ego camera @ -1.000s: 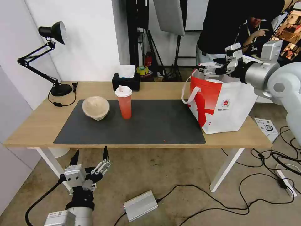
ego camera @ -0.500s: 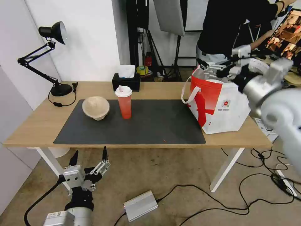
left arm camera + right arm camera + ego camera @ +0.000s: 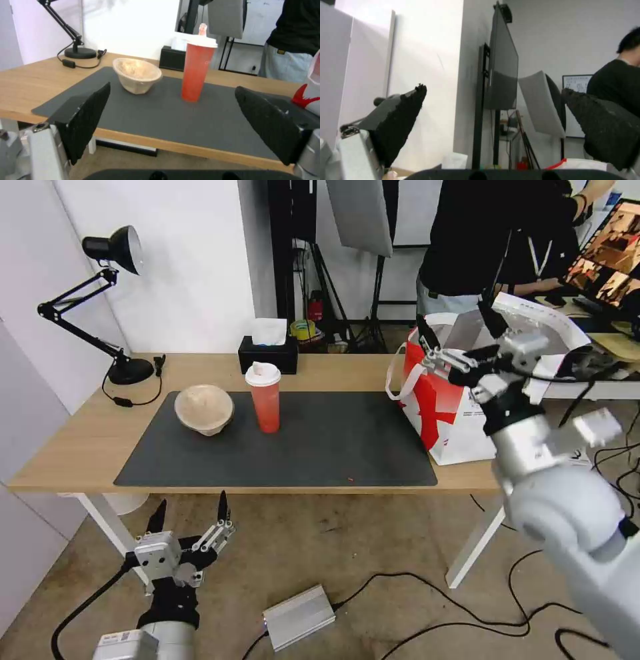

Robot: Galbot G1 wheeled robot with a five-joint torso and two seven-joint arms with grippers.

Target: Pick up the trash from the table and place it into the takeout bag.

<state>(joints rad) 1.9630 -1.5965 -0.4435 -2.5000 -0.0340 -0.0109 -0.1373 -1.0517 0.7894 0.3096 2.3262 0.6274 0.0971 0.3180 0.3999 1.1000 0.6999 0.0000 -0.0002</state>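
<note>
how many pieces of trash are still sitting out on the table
2. The beige bowl sits on the grey mat toward the lamp end, and the red cup stands upright beside it. More may be hidden inside the takeout bag.

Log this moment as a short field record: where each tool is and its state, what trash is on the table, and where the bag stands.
right tool: open, empty, raised above the takeout bag
left tool: open, empty, parked low in front of the table
trash on mat: beige paper-pulp bowl; tall red cup upright beside it, apart
bag position: upright on the table's right end, mouth open
</note>
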